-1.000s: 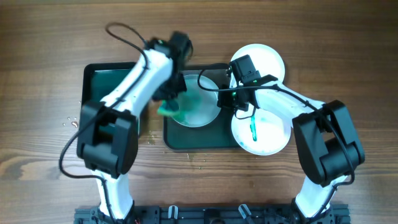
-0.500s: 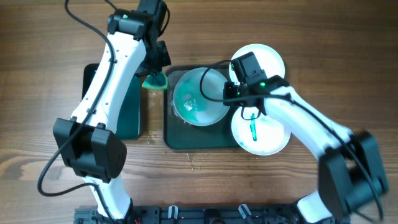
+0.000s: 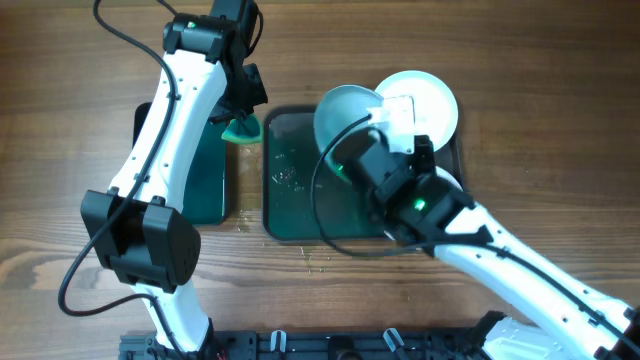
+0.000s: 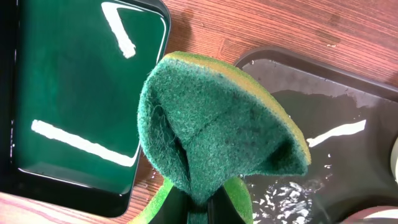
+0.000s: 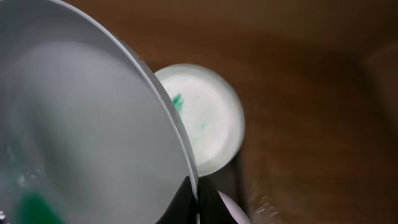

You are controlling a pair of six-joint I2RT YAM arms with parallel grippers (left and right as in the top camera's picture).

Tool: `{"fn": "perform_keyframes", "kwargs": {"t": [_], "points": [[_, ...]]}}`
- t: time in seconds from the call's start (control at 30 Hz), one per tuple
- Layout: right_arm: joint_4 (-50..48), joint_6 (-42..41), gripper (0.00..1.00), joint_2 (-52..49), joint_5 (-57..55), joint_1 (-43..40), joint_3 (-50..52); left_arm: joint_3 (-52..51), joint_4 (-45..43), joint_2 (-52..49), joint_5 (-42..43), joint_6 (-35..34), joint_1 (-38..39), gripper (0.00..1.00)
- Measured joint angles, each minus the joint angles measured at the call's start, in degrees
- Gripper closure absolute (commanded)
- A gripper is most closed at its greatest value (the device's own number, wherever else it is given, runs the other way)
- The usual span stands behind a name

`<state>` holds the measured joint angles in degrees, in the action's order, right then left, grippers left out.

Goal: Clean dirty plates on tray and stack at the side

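Left jaws tight on sponge, right jaws tight on raised plate, both largely cropped.

Green-and-yellow sponge, folded, over a strip of wooden worktop just beside black-rimmed green bin. Bin interior glossy. Small droplets on worktop left of bin.

plate white, green smear | sponge green-yellow | tray dark green
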<state>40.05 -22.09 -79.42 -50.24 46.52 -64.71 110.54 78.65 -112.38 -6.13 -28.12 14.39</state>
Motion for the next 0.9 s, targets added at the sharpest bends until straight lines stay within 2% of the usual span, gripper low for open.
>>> {"fn": "perform_keyframes", "kwargs": {"t": [0.3, 0.5, 0.67, 0.77, 0.9], "points": [[-3.56, 4.72, 0.96, 0.02, -26.29, 11.52, 0.00, 0.00, 0.02, 0.00, 0.00, 0.00, 0.00, 0.96], [-10.58, 11.23, 0.96, 0.04, -32.54, 13.29, 0.00, 0.00, 0.02, 0.00, 0.00, 0.00, 0.15, 0.96], [-11.17, 13.22, 0.96, 0.04, -30.10, 13.11, 0.00, -0.02, 0.02, 0.00, 0.00, 0.00, 0.55, 0.96], [-9.75, 12.44, 0.96, 0.04, -23.17, 11.45, 0.00, -0.02, -0.04, 0.00, 0.00, 0.00, 0.96, 0.96], [-3.15, 6.12, 0.96, 0.04, -9.31, 4.66, 0.00, -0.02, -0.26, 0.00, 0.00, 0.00, 1.81, 0.96]]}}
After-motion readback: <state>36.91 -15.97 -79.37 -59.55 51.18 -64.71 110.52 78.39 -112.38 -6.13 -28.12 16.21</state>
